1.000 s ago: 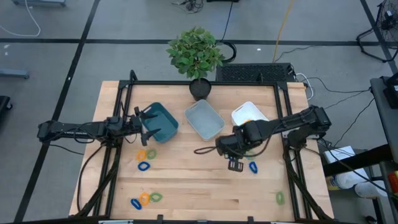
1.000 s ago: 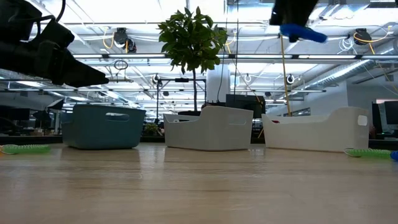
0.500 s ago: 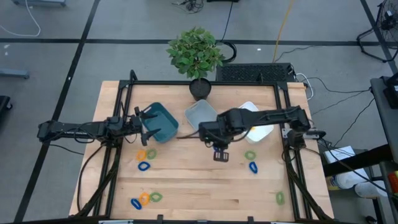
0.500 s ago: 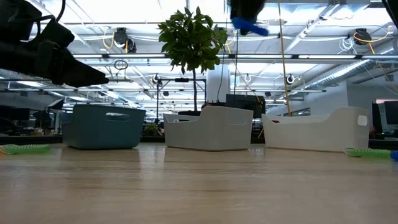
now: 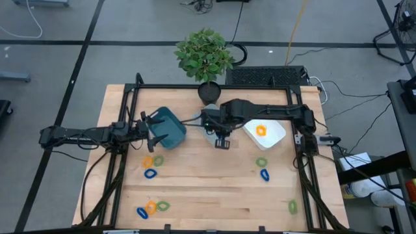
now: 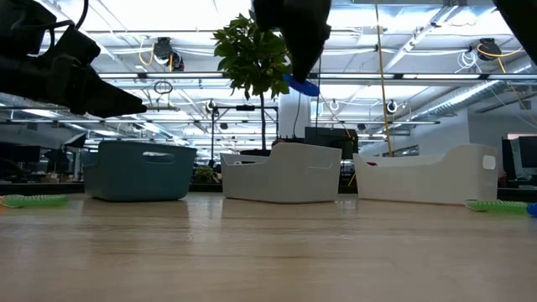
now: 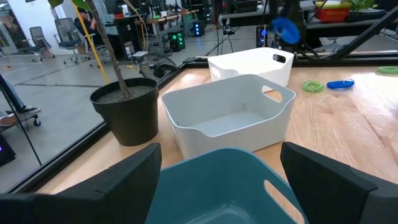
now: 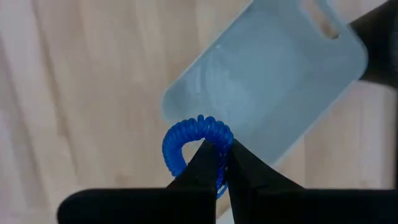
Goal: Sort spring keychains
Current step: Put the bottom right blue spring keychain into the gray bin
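Note:
My right gripper (image 5: 221, 138) hangs above the near end of the grey-blue bin (image 8: 273, 81) and is shut on a blue spring keychain (image 8: 196, 146), which also shows in the low view (image 6: 300, 84). My left gripper (image 5: 151, 130) waits open over the teal bin (image 5: 170, 127), its fingers (image 7: 112, 180) wide apart. An orange keychain (image 5: 260, 130) lies in the white bin (image 5: 276, 136). Other keychains lie on the table: a green one (image 5: 261, 162) and a blue one (image 5: 264, 174) at the right, and a blue one (image 5: 150, 173) at the left. My right gripper pinches the blue keychain's coil at one side of the loop (image 8: 214, 142) between its two fingertips, coming from above and pointing down. The loop sticks out beside the fingertips and hangs clear above the bin.
A potted plant (image 5: 209, 93) stands at the far edge behind the bins. More keychains lie near the front left (image 5: 151, 208) and front right (image 5: 292, 207). Black frame rails run along the table's left and right sides.
My right gripper has carried the blue keychain from the table's middle right toward the left and far edge, and now stands over the grey-blue bin. It has stayed at about the same height. The keychain stays in the shut fingers.

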`<state>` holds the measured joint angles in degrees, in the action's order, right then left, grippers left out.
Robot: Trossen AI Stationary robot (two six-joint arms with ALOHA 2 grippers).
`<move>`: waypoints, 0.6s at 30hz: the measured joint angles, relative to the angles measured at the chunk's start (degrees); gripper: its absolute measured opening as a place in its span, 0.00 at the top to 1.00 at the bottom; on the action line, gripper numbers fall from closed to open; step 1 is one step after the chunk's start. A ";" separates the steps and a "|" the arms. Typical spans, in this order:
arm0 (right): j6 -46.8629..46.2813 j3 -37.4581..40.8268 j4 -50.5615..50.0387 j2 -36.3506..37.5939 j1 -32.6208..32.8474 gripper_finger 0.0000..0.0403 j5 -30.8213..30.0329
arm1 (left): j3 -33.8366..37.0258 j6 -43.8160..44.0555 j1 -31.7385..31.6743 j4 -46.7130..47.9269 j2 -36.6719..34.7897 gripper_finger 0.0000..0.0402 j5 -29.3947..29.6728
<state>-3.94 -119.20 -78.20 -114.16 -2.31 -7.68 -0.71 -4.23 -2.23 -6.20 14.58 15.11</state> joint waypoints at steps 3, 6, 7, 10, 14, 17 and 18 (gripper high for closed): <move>2.22 -0.17 2.10 -1.85 -1.96 1.00 -0.14 | 0.00 0.00 0.01 0.02 -0.01 0.17 0.00; 3.74 0.00 4.21 -4.35 -3.48 1.00 -3.17 | -0.02 0.00 0.01 0.00 -0.01 0.17 0.00; 4.47 0.00 4.77 -4.97 -3.87 1.00 -4.39 | -0.02 0.00 -0.01 0.00 0.01 0.16 0.00; 6.13 -0.02 6.26 -6.33 -4.66 1.00 -5.97 | -0.01 0.00 -0.01 0.06 -0.01 0.16 0.00; 6.95 0.00 7.66 -8.64 -5.35 1.00 -5.99 | 0.00 0.00 0.01 0.00 -0.01 0.16 0.00; 6.92 1.44 9.12 -9.58 -5.28 1.00 -10.90 | 0.00 0.00 0.01 0.00 -0.01 0.16 0.00; 6.76 2.48 9.58 -9.58 -5.27 1.00 -12.85 | 0.00 0.00 0.00 0.01 0.01 0.16 0.00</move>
<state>2.82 -116.71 -68.62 -123.75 -7.58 -20.52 -0.72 -4.23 -2.23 -6.18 14.58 15.11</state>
